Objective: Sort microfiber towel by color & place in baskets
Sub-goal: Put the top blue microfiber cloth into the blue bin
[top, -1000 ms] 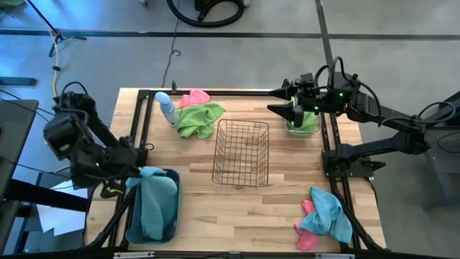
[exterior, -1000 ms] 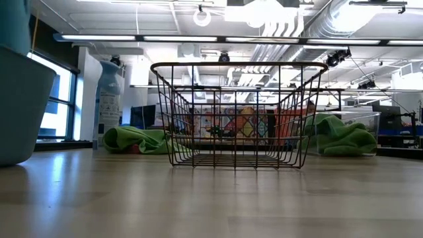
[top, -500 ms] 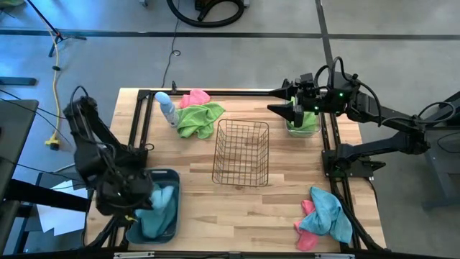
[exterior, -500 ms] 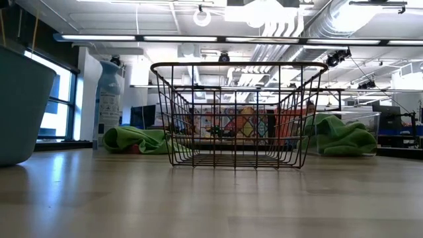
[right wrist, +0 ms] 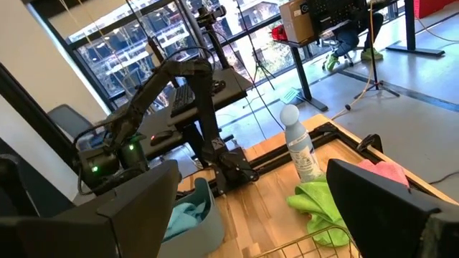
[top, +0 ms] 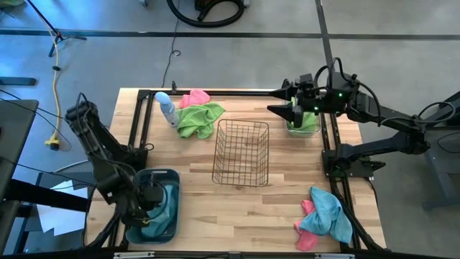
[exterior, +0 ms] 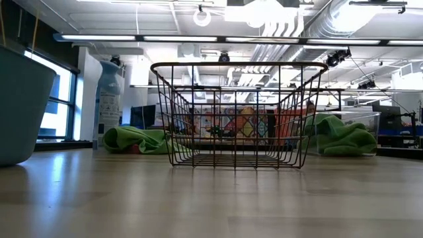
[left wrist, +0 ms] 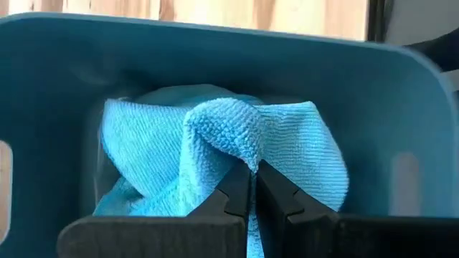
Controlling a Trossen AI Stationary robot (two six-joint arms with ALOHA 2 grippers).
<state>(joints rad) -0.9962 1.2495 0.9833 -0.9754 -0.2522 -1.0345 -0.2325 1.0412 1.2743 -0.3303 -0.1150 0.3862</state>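
Towel: blue microfiber towel (left wrist: 215,143) in grey-blue tub (top: 172,176), table 8 o'clock.
Left claw (left wrist: 251,188): pinched shut on a fold.
Right claw (top: 282,101): wide, empty, 1 o'clock.
Handling: probably soft, light; pinch a raised ridge.

Three baskets: one wire basket (top: 241,152), one grey-blue tub (top: 171,178), one clear bin (top: 302,129). Two green towels, two blue, two pink. One spray bottle (top: 166,108). Two arms.

Probably lab: exposed ceiling ducts (exterior: 291,26)
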